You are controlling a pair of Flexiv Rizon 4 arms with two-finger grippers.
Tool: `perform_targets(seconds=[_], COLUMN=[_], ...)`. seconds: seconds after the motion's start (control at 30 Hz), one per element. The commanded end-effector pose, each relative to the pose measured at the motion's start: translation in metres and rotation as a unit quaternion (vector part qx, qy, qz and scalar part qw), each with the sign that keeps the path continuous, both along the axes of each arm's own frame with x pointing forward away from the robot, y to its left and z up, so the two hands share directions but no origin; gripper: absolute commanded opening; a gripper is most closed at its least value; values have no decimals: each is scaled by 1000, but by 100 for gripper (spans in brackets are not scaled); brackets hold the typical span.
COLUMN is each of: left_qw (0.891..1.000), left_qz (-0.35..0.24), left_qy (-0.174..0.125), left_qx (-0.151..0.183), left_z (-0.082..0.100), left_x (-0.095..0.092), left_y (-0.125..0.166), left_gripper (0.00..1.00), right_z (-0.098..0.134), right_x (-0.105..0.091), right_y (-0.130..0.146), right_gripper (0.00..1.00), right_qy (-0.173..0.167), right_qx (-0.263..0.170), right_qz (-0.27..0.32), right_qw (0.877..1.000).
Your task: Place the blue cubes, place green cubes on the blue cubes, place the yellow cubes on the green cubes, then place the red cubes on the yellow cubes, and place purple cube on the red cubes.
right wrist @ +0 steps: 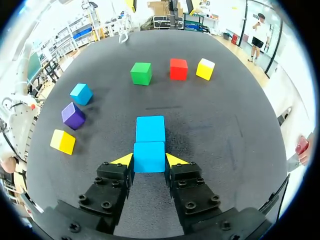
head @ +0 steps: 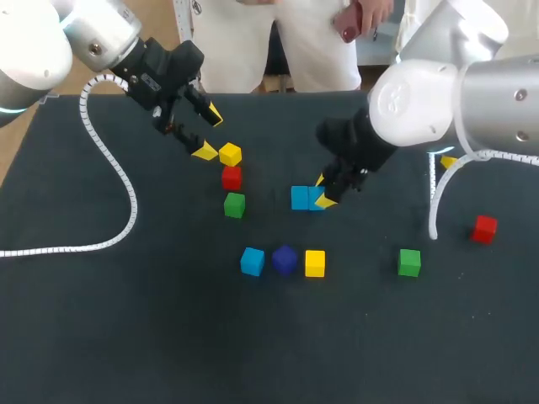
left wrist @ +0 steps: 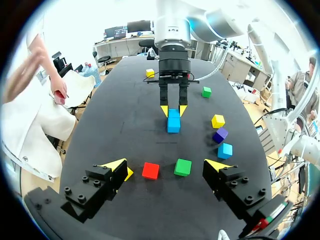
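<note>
No legible text, label, number or sign is to be made out in any of the views.

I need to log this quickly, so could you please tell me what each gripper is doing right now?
Left gripper: open, empty.
Right gripper: shut on a blue cube.
</note>
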State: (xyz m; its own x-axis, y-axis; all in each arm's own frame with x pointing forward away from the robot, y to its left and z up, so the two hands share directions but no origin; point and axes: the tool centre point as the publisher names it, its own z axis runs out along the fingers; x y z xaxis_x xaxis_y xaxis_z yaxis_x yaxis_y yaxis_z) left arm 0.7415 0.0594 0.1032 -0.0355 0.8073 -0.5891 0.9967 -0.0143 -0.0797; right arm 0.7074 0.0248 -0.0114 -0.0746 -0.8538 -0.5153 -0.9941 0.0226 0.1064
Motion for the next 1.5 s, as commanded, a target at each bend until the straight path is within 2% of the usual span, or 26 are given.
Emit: perform_targets(seconds=[0.03,1.5], left_qw=[1000,1000], left_qz=[0,0], left_qy=[0,0], left_qx=[1,1], left_z=[0,0], left_x=[0,0], left_y=[0,0], left_gripper=[100,100], right_z=[0,0], right_x=[0,-1], right_y=[0,-6], right_gripper=[0,0], right_qy=[0,2], right_qx=[0,-7], right_qz=[0,-5], right_qw=[1000,1000])
